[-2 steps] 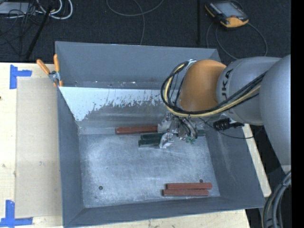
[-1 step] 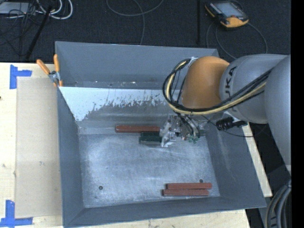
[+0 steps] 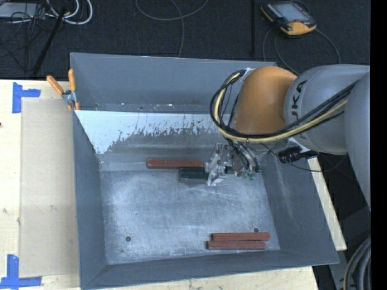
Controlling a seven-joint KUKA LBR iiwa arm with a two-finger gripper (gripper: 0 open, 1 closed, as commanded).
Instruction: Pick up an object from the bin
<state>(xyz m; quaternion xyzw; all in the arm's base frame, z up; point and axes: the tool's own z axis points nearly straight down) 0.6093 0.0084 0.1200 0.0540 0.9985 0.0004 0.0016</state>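
Grey metal bin (image 3: 151,222) held a small dark green block (image 3: 192,174) near frame centre, just left of the end effector (image 3: 216,175), its opening impossible to tell; block looked light, stiff, probably best gripped across its narrow width.

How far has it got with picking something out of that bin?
Done: the hand is down in the bin, right beside a small dark green block near the back. In hand: nothing visibly gripped. Left: the grasp and lift; the block lies on the floor.
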